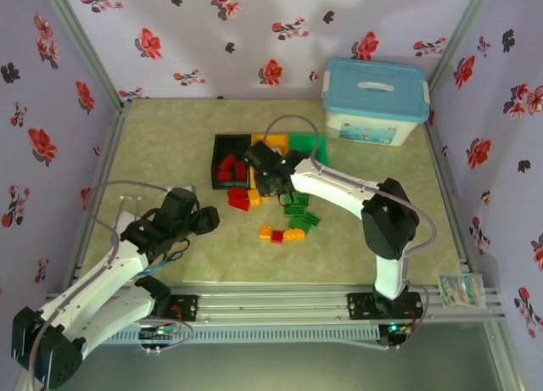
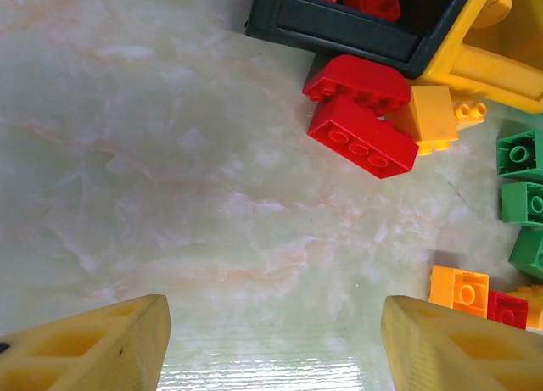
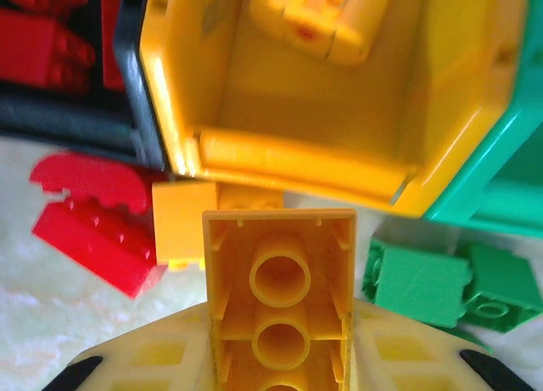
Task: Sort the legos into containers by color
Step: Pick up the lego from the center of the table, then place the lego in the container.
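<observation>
R gripper (image 3: 278, 344) clamps yellow brick (image 3: 278, 264) by yellow bin (image 3: 293, 158)

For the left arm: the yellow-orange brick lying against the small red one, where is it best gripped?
Come from straight above with the left pincer turned to close on the two free side faces of the yellow-orange brick. It lies with its hollow underside showing, and its right side sits against the small red brick; closing across that side would likely catch both.

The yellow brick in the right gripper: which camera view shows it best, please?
The right wrist view: the yellow brick sits close up, hollow underside facing the camera, held by the right gripper. In the top view the gripper covers it.
</observation>
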`<state>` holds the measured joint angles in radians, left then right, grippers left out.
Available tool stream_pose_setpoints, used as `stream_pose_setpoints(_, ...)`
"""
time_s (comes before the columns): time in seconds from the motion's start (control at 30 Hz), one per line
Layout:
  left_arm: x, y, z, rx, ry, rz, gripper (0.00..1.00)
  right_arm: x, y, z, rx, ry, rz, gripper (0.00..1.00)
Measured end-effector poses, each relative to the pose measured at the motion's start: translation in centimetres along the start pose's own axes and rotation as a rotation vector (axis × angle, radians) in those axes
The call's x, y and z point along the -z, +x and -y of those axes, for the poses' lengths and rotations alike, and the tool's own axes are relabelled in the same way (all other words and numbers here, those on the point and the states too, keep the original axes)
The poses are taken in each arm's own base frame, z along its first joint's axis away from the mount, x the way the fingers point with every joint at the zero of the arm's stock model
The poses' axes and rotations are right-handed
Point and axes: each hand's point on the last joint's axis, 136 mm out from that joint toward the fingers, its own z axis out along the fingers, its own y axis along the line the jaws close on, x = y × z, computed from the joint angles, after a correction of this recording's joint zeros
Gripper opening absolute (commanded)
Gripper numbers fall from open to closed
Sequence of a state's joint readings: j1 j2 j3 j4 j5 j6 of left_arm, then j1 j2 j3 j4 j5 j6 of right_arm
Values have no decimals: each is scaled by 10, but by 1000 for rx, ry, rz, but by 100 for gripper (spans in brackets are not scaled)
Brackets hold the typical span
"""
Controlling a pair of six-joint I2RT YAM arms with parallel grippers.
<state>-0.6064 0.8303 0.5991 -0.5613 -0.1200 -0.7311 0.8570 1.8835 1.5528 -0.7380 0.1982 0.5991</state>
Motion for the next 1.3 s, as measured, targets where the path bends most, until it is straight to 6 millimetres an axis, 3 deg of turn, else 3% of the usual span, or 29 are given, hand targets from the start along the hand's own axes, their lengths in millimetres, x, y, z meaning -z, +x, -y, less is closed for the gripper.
stream_pose_setpoints(0.27,2,3,1,11,11,5,66,-1,-68,20,-65,4,50,31)
stream_pose_setpoints(0.33,4,2,2,12,14,10,66,-6,-79,21,-68,12,49,42)
stream_pose_setpoints(0.43,5,4,2,10,14,7,67,-13,-89,21,-60,23,39,72)
stream_pose_setpoints(0.5,5,6,2,6,13,1,66,-15,-91,20,-48,28,31,77)
stream_pose_setpoints(0.67,5,8,3,2,15,-4,67,-13,-85,20,-34,39,14,77)
stream_pose_setpoints(0.87,1,11,3,-7,7,-22,69,0,-52,34,-19,55,-17,76)
stream_pose_setpoints(1.13,-18,16,9,-26,-22,-79,72,31,-27,53,-55,17,46,76)
stream_pose_setpoints(1.3,-33,11,25,-47,-18,-108,74,31,-12,60,-70,3,64,77)
